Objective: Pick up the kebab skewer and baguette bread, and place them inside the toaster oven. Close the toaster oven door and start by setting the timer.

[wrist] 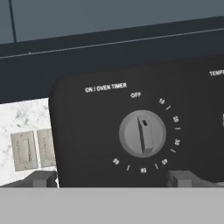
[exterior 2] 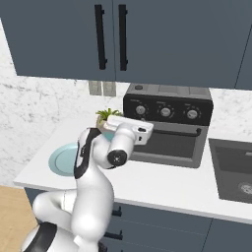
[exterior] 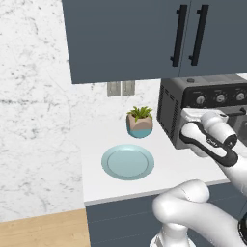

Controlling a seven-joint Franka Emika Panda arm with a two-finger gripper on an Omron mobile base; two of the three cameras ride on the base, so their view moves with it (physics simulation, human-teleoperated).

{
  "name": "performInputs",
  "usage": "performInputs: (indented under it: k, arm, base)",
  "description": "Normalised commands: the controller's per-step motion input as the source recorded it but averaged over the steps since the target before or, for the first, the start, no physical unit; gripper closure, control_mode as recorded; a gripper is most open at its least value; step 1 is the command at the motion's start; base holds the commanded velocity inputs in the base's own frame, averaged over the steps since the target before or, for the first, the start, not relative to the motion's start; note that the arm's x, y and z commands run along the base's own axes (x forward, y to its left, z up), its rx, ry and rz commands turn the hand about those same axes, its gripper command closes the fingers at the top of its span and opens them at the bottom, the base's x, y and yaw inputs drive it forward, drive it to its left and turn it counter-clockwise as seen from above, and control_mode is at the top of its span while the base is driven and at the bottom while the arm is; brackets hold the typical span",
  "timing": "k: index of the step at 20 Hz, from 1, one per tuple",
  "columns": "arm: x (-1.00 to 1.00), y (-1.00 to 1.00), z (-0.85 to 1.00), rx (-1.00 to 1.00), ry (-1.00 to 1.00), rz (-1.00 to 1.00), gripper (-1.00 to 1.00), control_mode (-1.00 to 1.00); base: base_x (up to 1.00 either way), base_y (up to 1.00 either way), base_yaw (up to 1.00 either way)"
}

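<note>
The toaster oven [exterior 2: 167, 125] stands on the counter, a dark grey box with three knobs across its black panel. Its door [exterior 2: 170, 143] is shut, with the bar handle [exterior 2: 172, 129] along the top. My gripper [wrist: 113, 178] is open and hovers close in front of the panel's left end. Its two fingertips [wrist: 43, 178] straddle the space just below the timer knob [wrist: 142, 133] and touch nothing. That knob is labelled ON / OVEN TIMER and its pointer sits near OFF. The kebab skewer and the baguette bread are out of view.
A light blue plate [exterior: 128, 161] lies on the white counter [exterior: 96, 178] left of the oven, with a small potted plant [exterior: 140, 121] behind it. A sink [exterior 2: 234, 167] lies to the oven's right. Dark wall cabinets [exterior 2: 123, 39] hang low above the oven.
</note>
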Motion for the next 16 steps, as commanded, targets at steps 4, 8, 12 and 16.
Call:
performInputs:
  k: [4, 8, 12, 16]
  arm:
    - [0.02, -0.12, 0.15, 0.0, 0.08, 0.03, -1.0, -1.0]
    - [0.04, -0.1, 0.15, 0.0, 0.08, 0.03, -1.0, -1.0]
    - [0.01, -0.03, 0.12, 0.0, 0.08, 0.02, -1.0, -1.0]
    - [0.03, 0.0, 0.04, 0.0, 0.07, 0.01, -1.0, -1.0]
  base:
    - [0.0, 0.0, 0.0]
    - [0.0, 0.0, 0.0]
    - [0.0, 0.0, 0.0]
    - [0.0, 0.0, 0.0]
